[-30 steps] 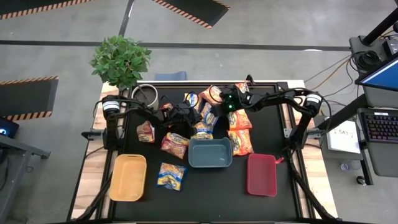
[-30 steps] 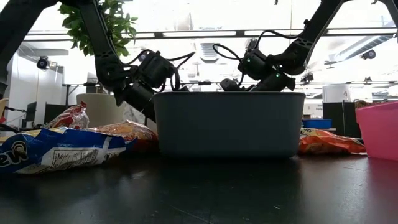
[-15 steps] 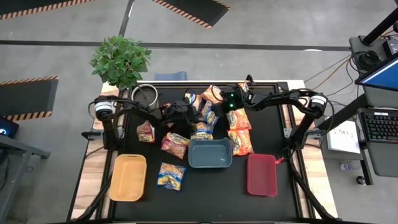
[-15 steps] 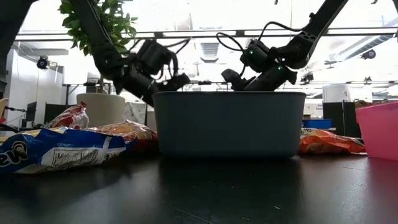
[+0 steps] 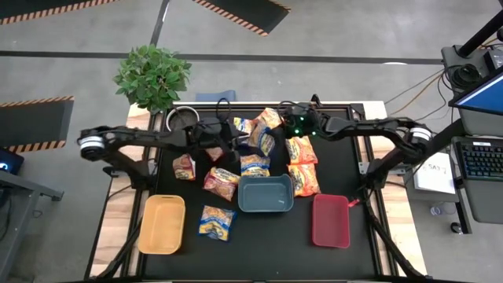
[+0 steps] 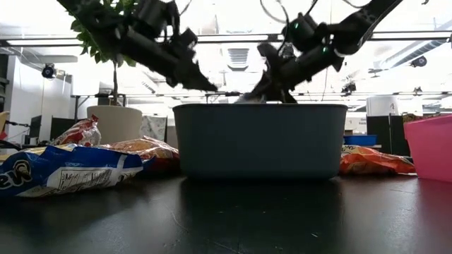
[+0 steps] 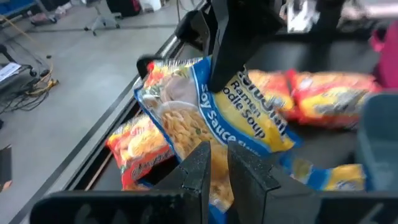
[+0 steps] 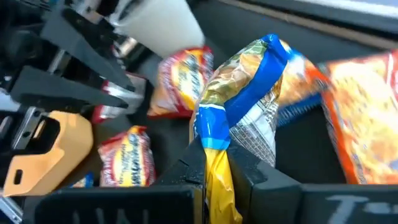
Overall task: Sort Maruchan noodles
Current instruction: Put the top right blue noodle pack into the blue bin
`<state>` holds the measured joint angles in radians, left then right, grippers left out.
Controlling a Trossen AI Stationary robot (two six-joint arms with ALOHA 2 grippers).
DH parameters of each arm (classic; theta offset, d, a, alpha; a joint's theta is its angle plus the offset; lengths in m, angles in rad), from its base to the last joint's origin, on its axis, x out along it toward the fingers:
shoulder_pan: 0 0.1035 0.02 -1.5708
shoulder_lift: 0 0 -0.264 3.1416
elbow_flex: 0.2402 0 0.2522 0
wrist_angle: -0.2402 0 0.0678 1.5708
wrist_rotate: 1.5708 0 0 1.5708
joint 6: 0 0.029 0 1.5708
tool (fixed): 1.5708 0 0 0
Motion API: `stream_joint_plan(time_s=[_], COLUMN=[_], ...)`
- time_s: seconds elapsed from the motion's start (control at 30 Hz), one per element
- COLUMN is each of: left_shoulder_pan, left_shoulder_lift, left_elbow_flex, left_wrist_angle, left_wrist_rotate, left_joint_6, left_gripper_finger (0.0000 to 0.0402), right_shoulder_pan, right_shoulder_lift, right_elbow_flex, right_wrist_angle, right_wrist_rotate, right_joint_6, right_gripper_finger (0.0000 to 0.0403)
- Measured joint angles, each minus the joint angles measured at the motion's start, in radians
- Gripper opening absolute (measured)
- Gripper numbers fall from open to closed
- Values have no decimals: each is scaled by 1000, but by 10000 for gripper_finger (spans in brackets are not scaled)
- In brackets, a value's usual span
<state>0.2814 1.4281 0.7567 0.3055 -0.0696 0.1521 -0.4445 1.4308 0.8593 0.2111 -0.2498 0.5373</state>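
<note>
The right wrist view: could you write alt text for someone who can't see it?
The right gripper has its jaws shut on a blue-and-yellow noodle packet, lifted above the black table. Behind lie red packets, an orange packet, and the yellow tray.

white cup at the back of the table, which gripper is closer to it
Left. The left gripper is just to the right of the white cup; the right gripper is farther right, beyond the left one.

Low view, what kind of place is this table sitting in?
Probably a robotics lab or workshop. Behind the blue tray the low view shows a bright open room under ceiling lights, and the high view shows hazard-striped floor mats and a keyboard at a workstation beside the table.
</note>
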Motion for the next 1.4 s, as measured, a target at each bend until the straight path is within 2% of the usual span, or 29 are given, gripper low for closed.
stream_joint_plan(time_s=[0.13, 0.3, 0.5, 0.67, 0.8, 0.9, 1.17, 1.4], left_shoulder_pan=[-37, -112, -193, -234, -254, -269, -287, -298], left_shoulder_lift=[-56, -89, -105, -105, -105, -111, -188, -180], left_elbow_flex=[-1, -1, -1, -1, -1, -1, -1, -13], left_wrist_angle=[-31, -35, -34, -34, -35, -45, -132, -102], left_wrist_rotate=[0, 2, 3, 3, 3, 2, 0, 0], left_joint_6=[-15, -14, -5, 3, -1, -4, -8, -60], left_gripper_finger=[38, 38, 38, 38, 38, 38, 38, 38], right_shoulder_pan=[60, 146, 266, 355, 419, 467, 556, 638], right_shoulder_lift=[-95, -223, -335, -360, -319, -261, -53, 98], right_elbow_flex=[0, 0, 0, 5, 61, 157, 486, 664], right_wrist_angle=[-4, -76, -196, -254, -350, -467, -976, -1149], right_wrist_rotate=[16, 61, 197, 282, 326, 368, 520, 537], right_joint_6=[-80, -107, -24, 87, 156, 182, 367, 528], right_gripper_finger=[19, 19, 19, 19, 19, 19, 19, 19])
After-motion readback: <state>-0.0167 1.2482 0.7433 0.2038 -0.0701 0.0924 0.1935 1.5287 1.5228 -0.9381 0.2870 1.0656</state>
